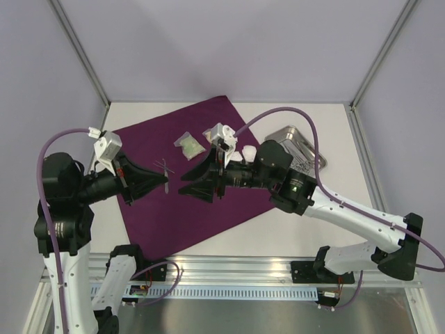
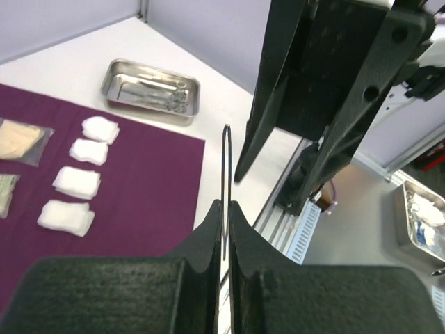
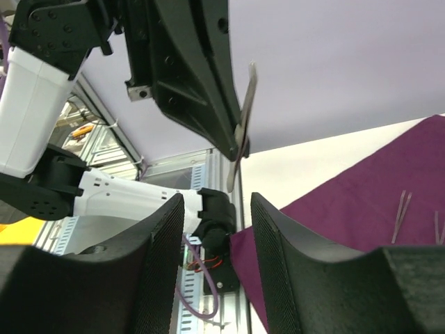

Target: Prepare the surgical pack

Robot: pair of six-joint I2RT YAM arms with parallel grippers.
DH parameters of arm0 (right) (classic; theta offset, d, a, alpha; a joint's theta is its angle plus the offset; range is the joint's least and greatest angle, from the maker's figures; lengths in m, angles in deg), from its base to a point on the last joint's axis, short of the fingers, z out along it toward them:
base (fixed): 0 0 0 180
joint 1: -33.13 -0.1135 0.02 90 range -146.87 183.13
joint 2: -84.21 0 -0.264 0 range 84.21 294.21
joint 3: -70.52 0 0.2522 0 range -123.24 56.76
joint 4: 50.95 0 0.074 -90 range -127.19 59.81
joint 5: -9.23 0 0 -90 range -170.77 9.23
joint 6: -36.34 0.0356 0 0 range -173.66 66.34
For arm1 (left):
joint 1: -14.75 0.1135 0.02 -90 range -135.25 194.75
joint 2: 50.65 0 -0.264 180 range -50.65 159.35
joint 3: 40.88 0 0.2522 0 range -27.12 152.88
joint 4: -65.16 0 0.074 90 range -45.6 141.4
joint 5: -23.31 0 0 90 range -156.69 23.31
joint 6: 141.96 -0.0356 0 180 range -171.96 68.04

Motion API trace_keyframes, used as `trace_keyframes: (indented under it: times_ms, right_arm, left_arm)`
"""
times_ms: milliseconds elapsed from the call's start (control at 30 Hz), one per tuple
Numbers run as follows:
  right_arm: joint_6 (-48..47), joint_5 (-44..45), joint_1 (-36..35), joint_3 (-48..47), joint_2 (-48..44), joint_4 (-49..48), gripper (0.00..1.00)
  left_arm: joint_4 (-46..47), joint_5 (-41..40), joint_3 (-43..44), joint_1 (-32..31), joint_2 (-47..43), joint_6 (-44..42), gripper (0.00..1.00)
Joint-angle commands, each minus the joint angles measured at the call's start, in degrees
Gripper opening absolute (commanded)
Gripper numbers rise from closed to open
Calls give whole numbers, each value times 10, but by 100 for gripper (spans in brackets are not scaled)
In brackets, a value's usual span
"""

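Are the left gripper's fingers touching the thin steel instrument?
Touching. In the left wrist view, the left gripper has both fingers shut on the thin steel instrument, with no gap.

No legible text, label, brand, number or sign anywhere in any of the three views.

High fixed view over the whole table (image 1: 278, 115); two close wrist views face to face, purple cloth (image 1: 188, 216) in all

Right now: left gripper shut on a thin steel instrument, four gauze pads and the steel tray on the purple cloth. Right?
No: the steel tray stands on the bare white table, off the purple cloth; left wrist view shows it. The rest holds.
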Motion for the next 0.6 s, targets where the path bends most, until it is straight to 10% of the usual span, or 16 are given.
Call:
trace_keyframes:
  times_ms: [0, 567]
  right_arm:
    - [-8, 31, -26, 9, -11, -30, 45]
    - [35, -22, -27, -29, 49, -47, 37]
  left_arm:
    - [74, 49, 0, -1, -14, 80, 0]
    - [81, 50, -10, -1, -26, 89, 0]
